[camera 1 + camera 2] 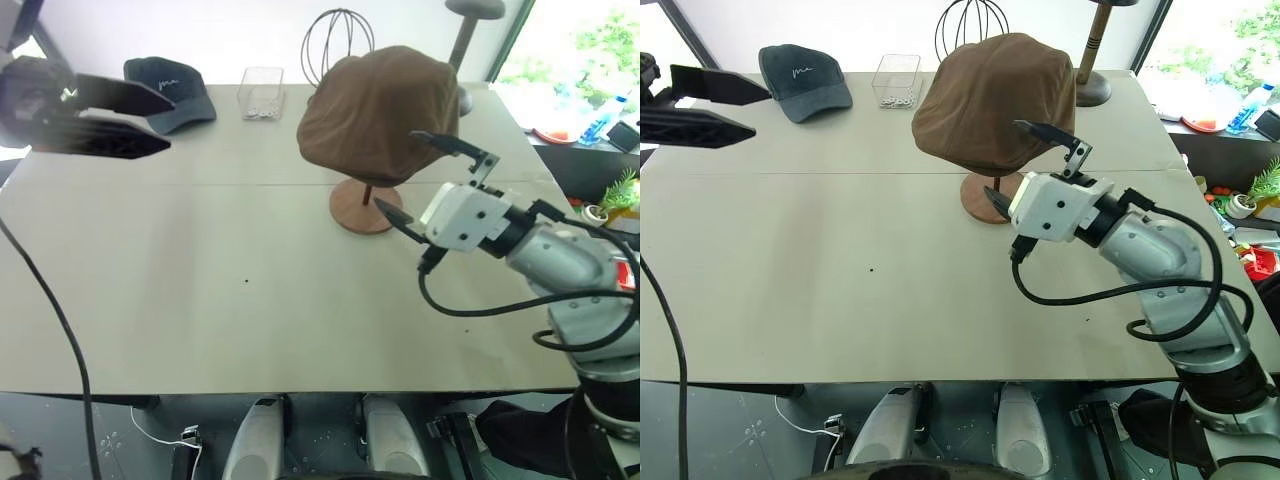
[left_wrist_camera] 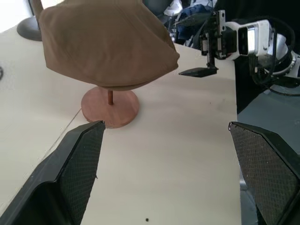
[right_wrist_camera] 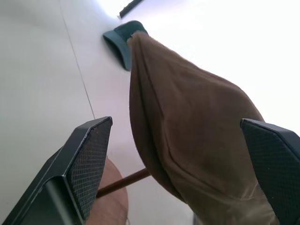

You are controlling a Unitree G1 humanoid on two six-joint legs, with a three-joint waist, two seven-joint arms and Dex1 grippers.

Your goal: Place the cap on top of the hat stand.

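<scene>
The brown cap (image 1: 375,110) sits draped over the top of the reddish wooden hat stand, hiding its top disc. Only the thin rod (image 2: 110,96) and the round base (image 1: 362,205) show beneath it. My right gripper (image 1: 397,168) is open at the cap's near right edge, one finger high beside the crown and one low by the rod. In the right wrist view the cap (image 3: 187,122) lies just ahead, between the spread fingers. I cannot tell whether they touch it. My left gripper (image 1: 170,124) hangs open and empty above the table's far left, well away from the stand.
A dark blue baseball cap (image 1: 170,90) and a clear plastic box (image 1: 261,92) lie at the back of the table. A black wire head stand (image 1: 338,40) and a grey stand (image 1: 465,40) rise behind the cap. A cluttered side table (image 1: 590,120) is at the right.
</scene>
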